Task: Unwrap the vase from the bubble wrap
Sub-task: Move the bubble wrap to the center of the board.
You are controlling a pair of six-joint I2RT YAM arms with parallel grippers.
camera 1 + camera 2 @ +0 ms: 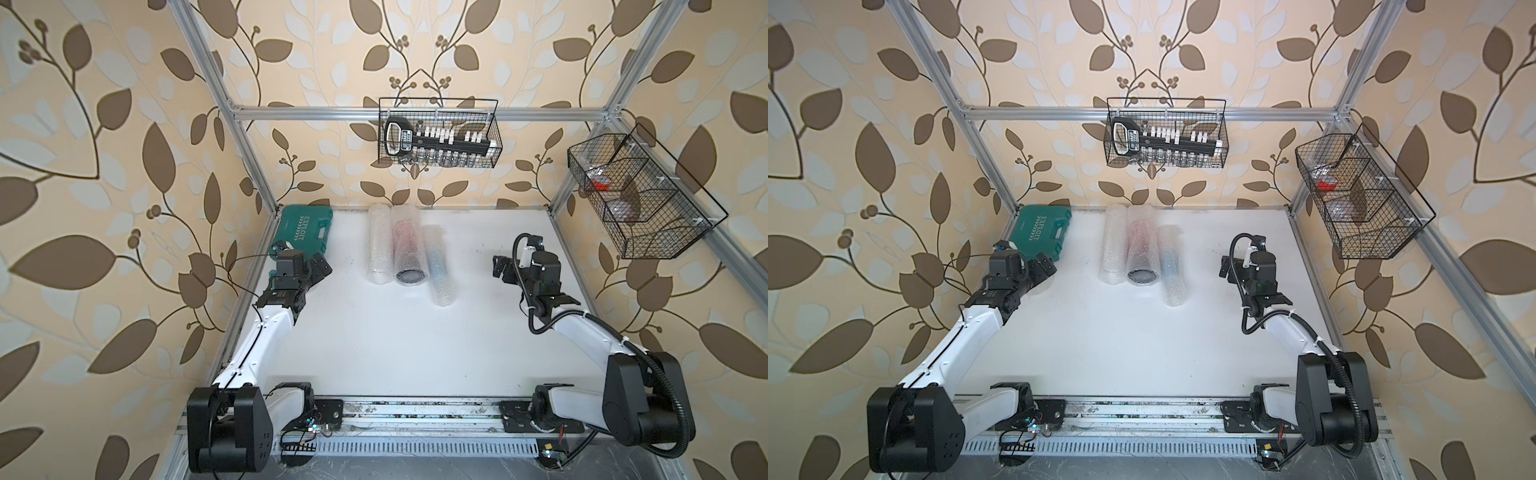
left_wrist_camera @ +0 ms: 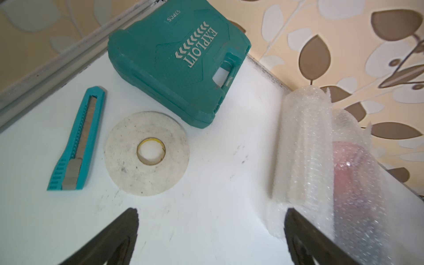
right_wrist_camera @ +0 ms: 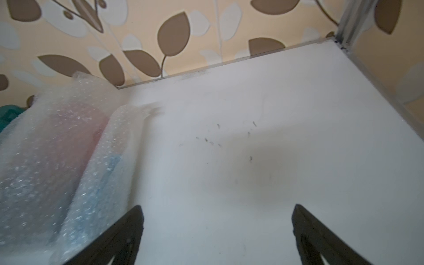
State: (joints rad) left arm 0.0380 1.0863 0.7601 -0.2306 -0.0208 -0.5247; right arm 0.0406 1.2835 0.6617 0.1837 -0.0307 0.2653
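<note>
While my left claw (image 1: 322, 267) and right claw (image 1: 500, 268) hang wide open and hold nothing, the vase (image 1: 410, 275) lies rolled in bubble wrap (image 1: 405, 226) at the back of the worktop (image 1: 374, 353), touching a roll on each side. I think the wrap is light, soft and slippery, and the vase could break. So I would pinch the wrap's outer edge and not squeeze the middle.

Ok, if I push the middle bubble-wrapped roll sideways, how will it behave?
Likely rolls: the middle roll lies on its side, cylindrical. The plain roll and bluish roll flank it closely, so may block it. Its bubble wrap looks soft, probably yielding.
</note>
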